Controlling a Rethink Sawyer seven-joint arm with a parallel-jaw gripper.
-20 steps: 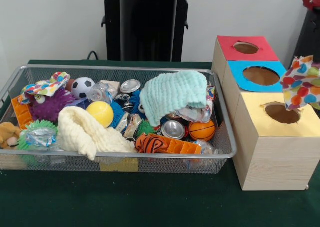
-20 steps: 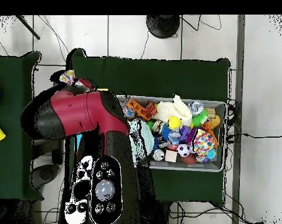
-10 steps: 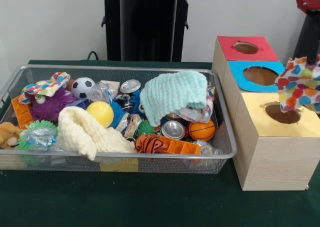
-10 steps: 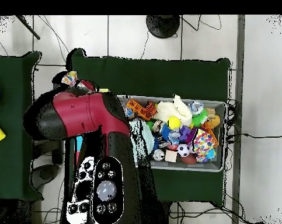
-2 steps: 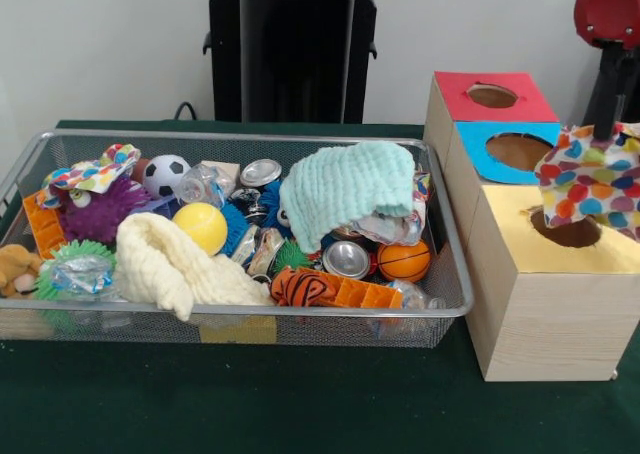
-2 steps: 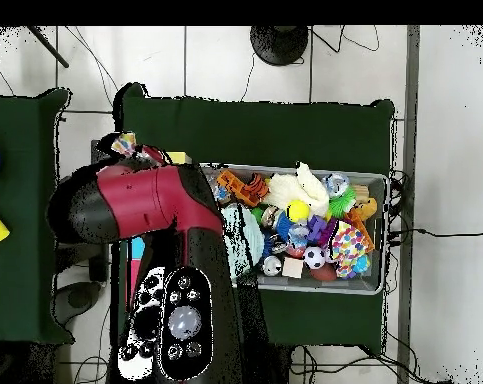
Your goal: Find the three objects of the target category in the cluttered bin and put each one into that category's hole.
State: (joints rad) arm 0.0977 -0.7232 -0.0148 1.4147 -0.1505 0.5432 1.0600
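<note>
Front view: my gripper [image 5: 603, 132] is clamped on the spotted cloth [image 5: 592, 181], hanging over the yellow box's hole [image 5: 566, 227]. Risk: cloth spreads wide, may drape over the rim when released.

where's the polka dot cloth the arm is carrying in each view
Front view: the polka dot cloth hangs at the right edge, just over the yellow box's hole.
Overhead view: only a scrap of it peeks out above the red arm, upper left.
Shared landmark: the wire bin of clutter, left of the cloth in front, right of it overhead.
</note>
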